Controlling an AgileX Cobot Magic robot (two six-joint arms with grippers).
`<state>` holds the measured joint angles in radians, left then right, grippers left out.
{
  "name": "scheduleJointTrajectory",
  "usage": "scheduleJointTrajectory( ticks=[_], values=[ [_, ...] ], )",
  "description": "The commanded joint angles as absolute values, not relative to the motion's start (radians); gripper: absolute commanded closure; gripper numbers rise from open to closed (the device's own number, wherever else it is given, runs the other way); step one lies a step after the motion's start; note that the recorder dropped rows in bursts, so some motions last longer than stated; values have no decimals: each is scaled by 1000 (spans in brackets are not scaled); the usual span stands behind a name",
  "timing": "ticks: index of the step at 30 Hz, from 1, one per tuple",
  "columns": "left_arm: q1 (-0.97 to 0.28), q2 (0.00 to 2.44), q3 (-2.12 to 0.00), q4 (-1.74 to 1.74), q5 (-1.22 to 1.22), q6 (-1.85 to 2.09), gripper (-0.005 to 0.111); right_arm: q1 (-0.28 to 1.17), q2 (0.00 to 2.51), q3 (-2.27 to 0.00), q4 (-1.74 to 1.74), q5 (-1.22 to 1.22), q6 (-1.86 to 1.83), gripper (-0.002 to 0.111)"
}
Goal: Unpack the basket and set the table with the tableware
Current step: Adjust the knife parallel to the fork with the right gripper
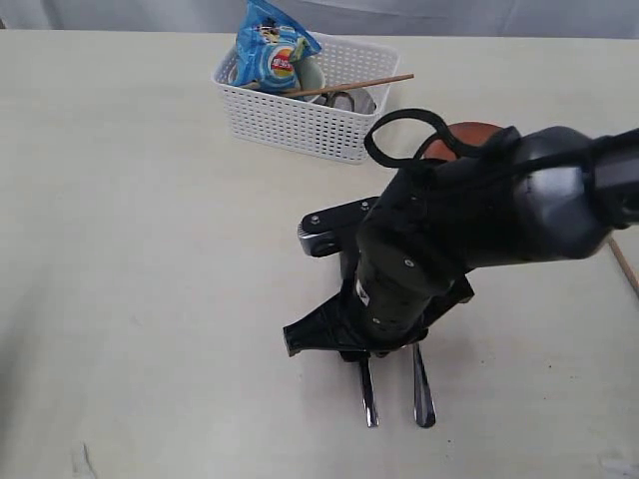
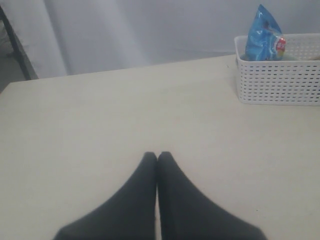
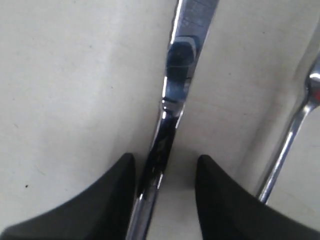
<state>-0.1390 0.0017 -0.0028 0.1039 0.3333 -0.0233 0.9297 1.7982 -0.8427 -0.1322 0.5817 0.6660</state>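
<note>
Cream surface (image 1: 150, 249) fills the outside view: the white basket (image 1: 305, 110) sits far back holding a blue snack bag (image 1: 272, 45), and the right hand (image 1: 389, 351) hangs low over steel cutlery (image 1: 423, 394) lying near the front. From the left wrist, the left hand (image 2: 157, 159) is pressed together, empty, well short of the basket. From the right wrist, the fingers (image 3: 110, 200) stand apart astride the knife (image 3: 170, 100), which hugs one finger, fork (image 3: 290, 135) just beside; closing off-centre would likely skew the knife or knock the fork crooked.
</note>
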Motion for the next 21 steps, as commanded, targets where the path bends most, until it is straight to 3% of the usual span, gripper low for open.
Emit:
scheduleJointTrajectory(
  ticks=[1,3,4,21],
  values=[
    [-146,0,0,98,330,-27,107,935,1813,-837,-133,578,663,90],
    [-146,0,0,98,330,-27,107,935,1813,-837,-133,572,662,107],
    [-146,0,0,98,330,-27,107,935,1813,-837,-133,567,662,108],
    [-146,0,0,98,330,-27,107,933,1678,-731,-189,507,1055,109]
  ],
)
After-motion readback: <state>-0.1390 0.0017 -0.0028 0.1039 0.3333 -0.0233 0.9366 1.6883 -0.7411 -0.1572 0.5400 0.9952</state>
